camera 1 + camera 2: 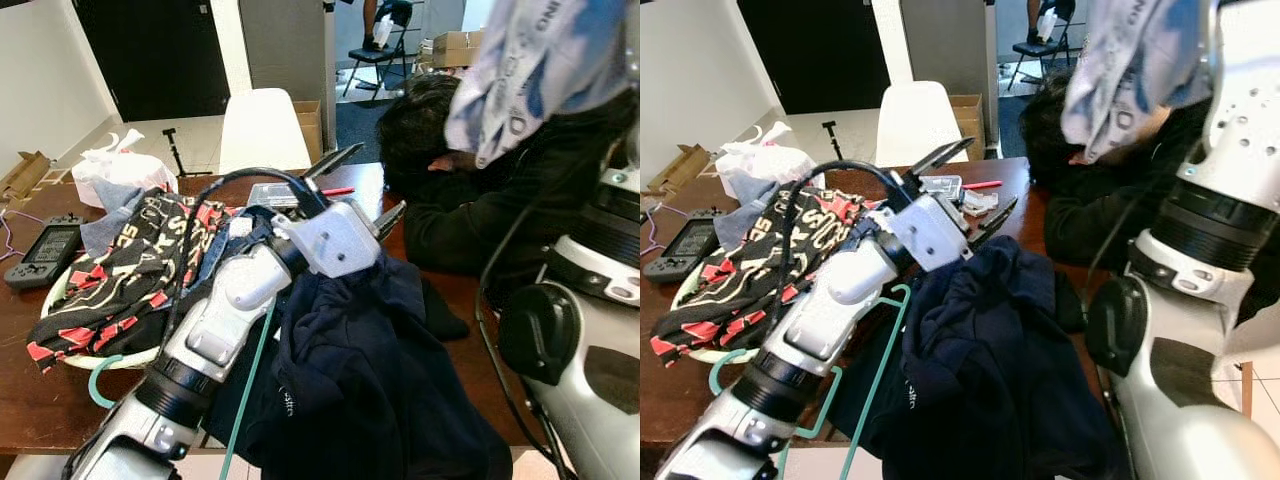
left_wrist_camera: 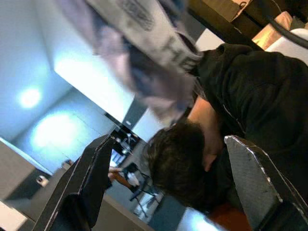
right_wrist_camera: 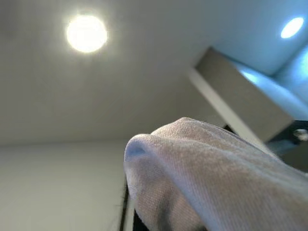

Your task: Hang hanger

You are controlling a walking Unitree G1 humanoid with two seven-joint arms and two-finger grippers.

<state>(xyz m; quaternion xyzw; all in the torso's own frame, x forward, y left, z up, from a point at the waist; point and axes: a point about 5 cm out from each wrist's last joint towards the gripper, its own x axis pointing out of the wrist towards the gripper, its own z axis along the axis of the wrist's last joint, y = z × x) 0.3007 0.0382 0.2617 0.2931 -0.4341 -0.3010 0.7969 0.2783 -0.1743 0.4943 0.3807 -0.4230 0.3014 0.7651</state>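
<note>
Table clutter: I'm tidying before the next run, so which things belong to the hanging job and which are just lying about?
Job:
hanger
navy garment
pale cloth, held up high
left gripper, open

Lying about:
basket of clothes
game console
plastic bag
red pen

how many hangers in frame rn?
1: a teal hanger hangs at the table's front edge, beneath the left arm, beside the navy garment. Others may be hidden under the clothes.
</note>
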